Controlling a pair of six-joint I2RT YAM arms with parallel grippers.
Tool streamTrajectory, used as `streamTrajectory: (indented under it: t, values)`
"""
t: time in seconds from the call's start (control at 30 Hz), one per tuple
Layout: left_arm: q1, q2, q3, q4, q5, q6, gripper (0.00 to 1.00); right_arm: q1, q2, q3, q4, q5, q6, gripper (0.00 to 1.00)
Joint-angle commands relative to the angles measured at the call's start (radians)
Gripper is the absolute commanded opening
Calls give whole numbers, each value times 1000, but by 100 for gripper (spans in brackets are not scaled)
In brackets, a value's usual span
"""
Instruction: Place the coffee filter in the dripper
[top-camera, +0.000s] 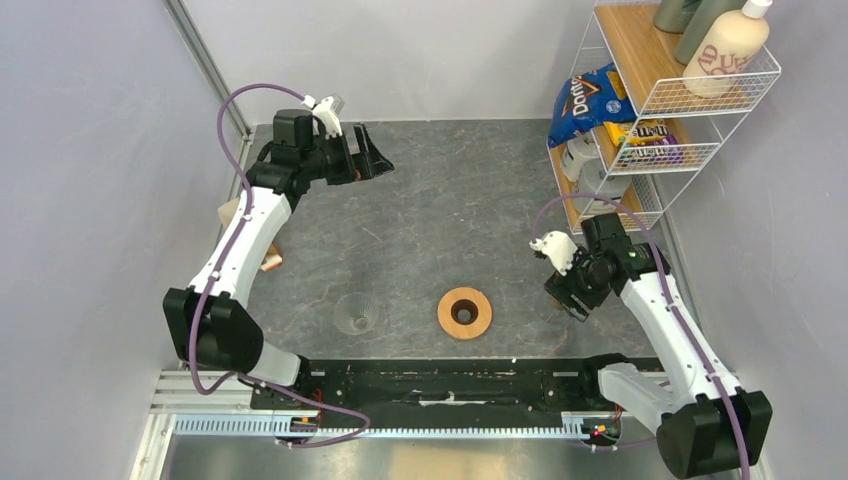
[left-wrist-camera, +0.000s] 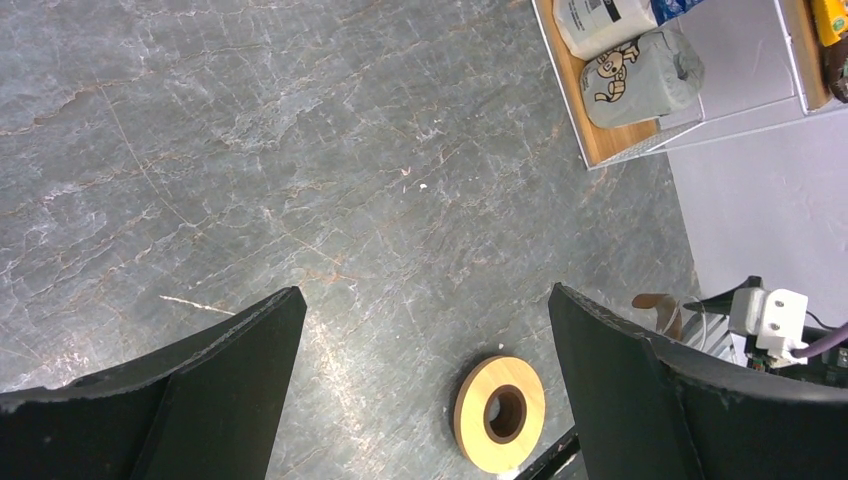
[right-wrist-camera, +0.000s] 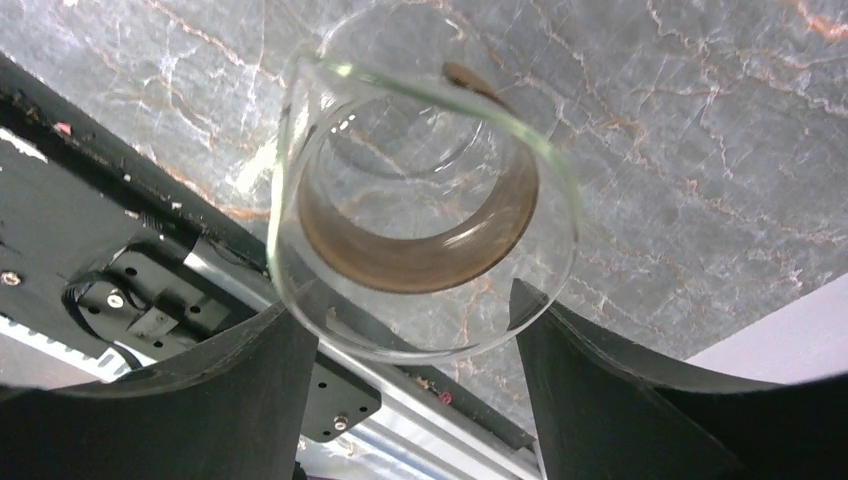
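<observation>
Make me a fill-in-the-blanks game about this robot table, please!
1. The wooden ring has a round ___ in its middle.
2. The left gripper has its jaws wide ___.
3. The Doritos bag is coloured ___.
4. The glass cup is between the fingers of the ___ gripper.
Missing words: hole, open, blue, right.
</observation>
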Motion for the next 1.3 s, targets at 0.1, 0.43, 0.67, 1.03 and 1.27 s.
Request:
streamTrajectory:
  t: [0.1,0.43,0.67,1.03,1.27]
  values:
    - [12,-59,-23,34,22,-19,100,-2,44,0,133,-55,-14,74]
    - [27,-84,-49,13,33,-2,100,1,171,69,203,-183,-44,73]
    - [34,-108,-69,-10,49,21,100,8,323,168,245,-252,-74,75]
    - [99,-156,-81,-70,41,52,100,143,522,298,376,-240,-32,78]
    - [165,-167,-78,-111,23,19,100,247,647,399,459,-196,57,78]
